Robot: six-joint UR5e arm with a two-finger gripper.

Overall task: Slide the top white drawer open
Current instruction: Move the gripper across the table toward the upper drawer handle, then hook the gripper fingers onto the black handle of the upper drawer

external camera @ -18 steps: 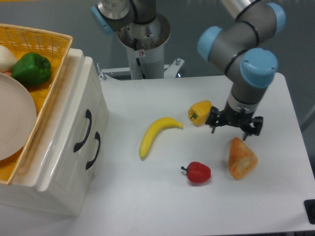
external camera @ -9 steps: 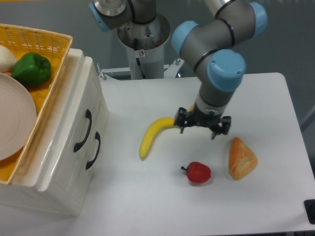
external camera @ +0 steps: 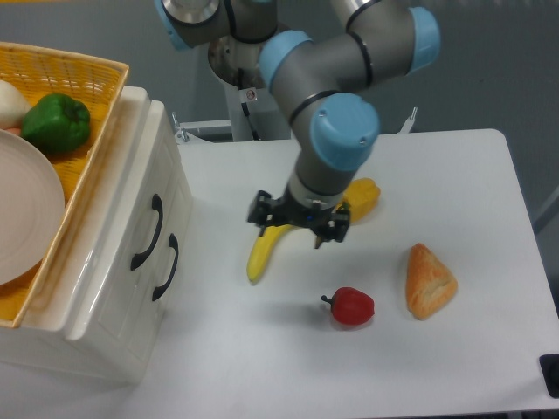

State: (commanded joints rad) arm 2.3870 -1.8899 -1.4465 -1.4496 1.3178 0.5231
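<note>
Grey-blue arm bent downward, claw (external camera: pixel 298 227) spread, empty, over the banana (external camera: pixel 261 251).

One fixed camera only, so no second view is sharing anything. It is sitting high, opposite the arm's base, looking steeply down across the white table (external camera: pixel 489 175) toward the robot pedestal (external camera: pixel 258 83) at top centre. The framing is taking in nearly the whole tabletop; the near edge and right corner are running out at the bottom right. The white cabinet (external camera: pixel 105 288) is getting cropped at the left edge, shown from above and its front side, with the yellow wicker basket (external camera: pixel 83 74) on top cut off by the frame's left side. The arm's upper links are leaving the frame at the top. Medium distance, everything reading sharp.
</note>
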